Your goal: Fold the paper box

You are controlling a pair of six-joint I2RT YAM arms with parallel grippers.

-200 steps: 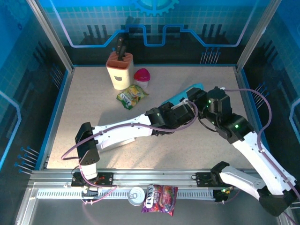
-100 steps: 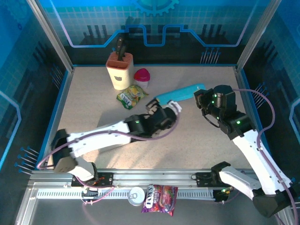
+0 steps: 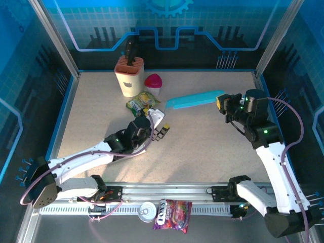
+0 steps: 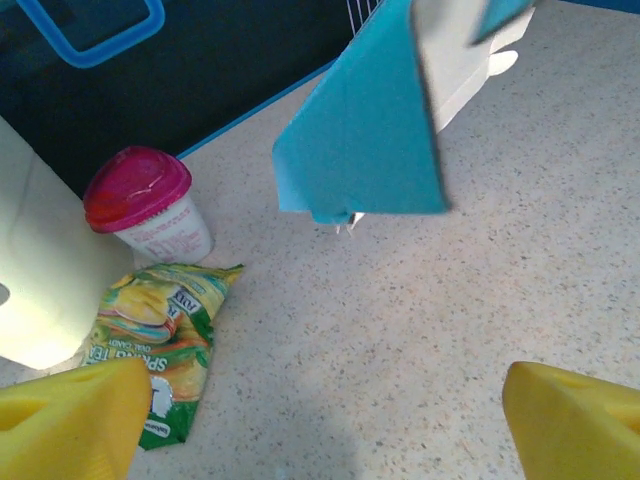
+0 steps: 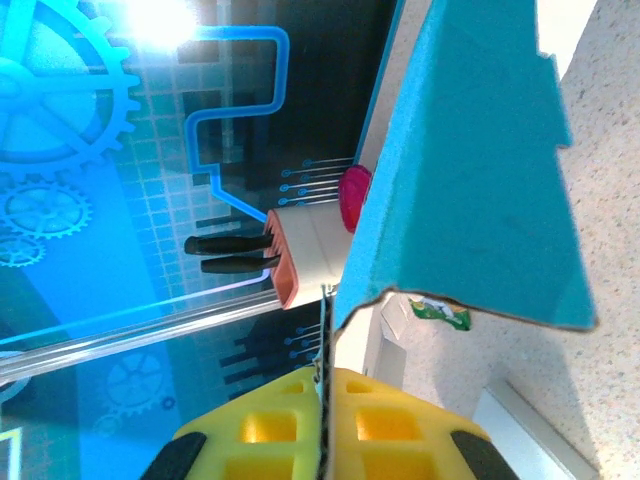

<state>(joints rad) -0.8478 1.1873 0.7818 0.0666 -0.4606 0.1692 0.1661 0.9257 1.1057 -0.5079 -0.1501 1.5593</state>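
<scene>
The left gripper [image 3: 160, 125] is hanging over the middle of the table with its yellow fingers [image 4: 70, 415] spread wide, holding nothing. To the right, the right gripper [image 3: 221, 102] is pressing its yellow fingers [image 5: 270, 430] together on the right end of the flat turquoise cardboard box blank [image 3: 195, 99]. The blank is stretching leftwards over the far right part of the speckled table [image 3: 202, 152]. It seems lifted off the surface, though I cannot be sure about its left tip.

One beige knife block with an orange rim [image 3: 130, 76], one white cup with a pink lid [image 3: 154, 82] and one green-yellow snack bag [image 3: 142, 104] are standing close together at the far left. The block is holding two black-handled knives [image 5: 235, 255]. The cup is keeping its lid on.
</scene>
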